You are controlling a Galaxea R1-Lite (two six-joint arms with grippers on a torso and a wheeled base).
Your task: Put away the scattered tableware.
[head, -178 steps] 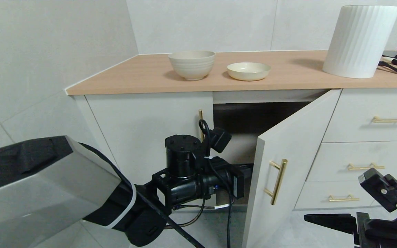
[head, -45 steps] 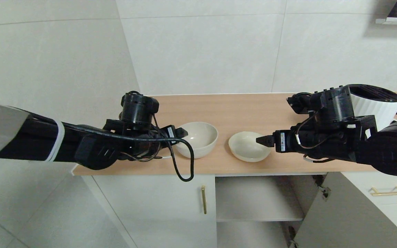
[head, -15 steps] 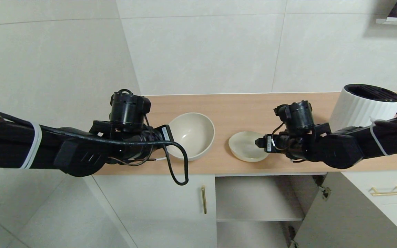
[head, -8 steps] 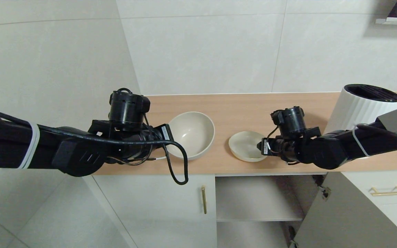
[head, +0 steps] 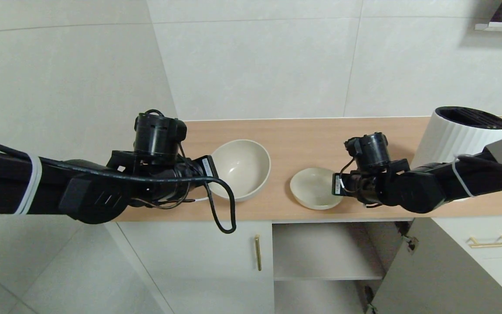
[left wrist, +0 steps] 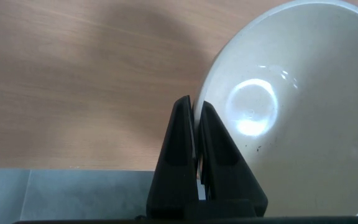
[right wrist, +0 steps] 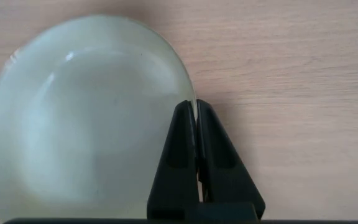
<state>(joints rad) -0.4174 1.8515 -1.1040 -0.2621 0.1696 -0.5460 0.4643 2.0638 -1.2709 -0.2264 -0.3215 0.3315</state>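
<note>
Left gripper [left wrist: 195, 103]: fingers almost closed, pinching the bowl [left wrist: 291, 112] by its rim. Right gripper [right wrist: 196, 107]: same pinch on the dish [right wrist: 86, 118] rim.

Head view: bowl left of centre, tilted; dish right of centre on the counter [head: 303, 135].

Both look glazed: stiff, slippery, breakable, and likely to swing from a rim pinch.

Canister [head: 464, 131] far right. Open cupboard [head: 325, 248] below. Its door [head: 429, 270] juts out lower right, and the counter edge stands in the way.

This is a home kitchen: big pale wall tiles [head: 255, 61] stand behind a long wooden table [head: 303, 135], white cupboards [head: 190, 257] with gold handles [head: 257, 253] sit below, one door [head: 429, 279] stands open on a shelf [head: 325, 261], and a deep bowl [head: 242, 168] and a shallow bowl [head: 314, 187] are there too.
</note>
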